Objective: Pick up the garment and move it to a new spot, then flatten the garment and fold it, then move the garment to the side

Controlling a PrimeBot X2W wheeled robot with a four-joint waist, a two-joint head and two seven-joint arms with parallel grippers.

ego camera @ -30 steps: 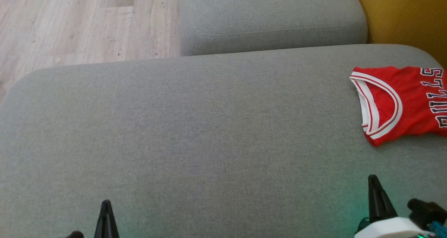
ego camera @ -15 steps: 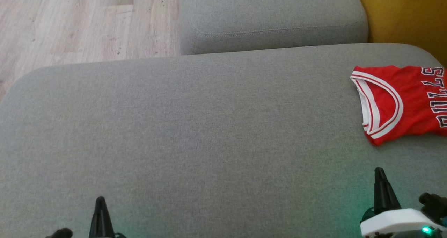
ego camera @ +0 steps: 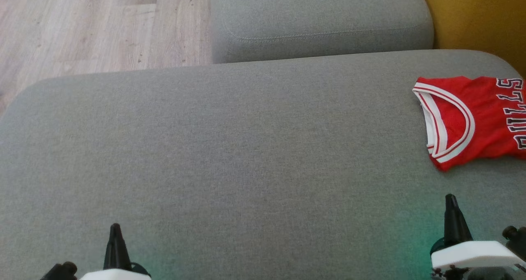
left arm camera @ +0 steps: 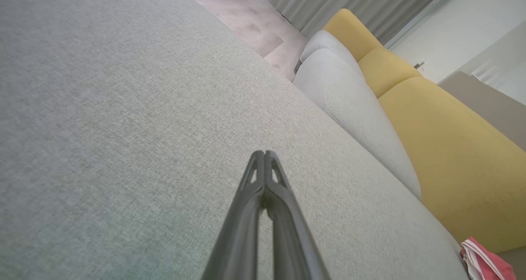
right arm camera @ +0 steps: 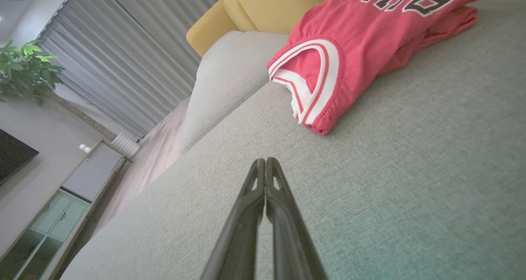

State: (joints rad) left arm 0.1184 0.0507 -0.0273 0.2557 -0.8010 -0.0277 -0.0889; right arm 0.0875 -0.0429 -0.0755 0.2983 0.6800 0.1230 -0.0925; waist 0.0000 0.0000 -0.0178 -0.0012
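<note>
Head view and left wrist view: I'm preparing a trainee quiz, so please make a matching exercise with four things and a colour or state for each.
Things:
1. jersey
2. floor
3. backrest
4. left end effector

Colour or state:
a. shut
b. yellow
c. red
d. pale wood

Pairs: 1-c, 2-d, 3-b, 4-a

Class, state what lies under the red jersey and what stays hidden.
The red jersey rests on the grey cushion, which shows bare around its near edges. The cushion beneath it is covered, so anything lying there cannot be seen.
</note>
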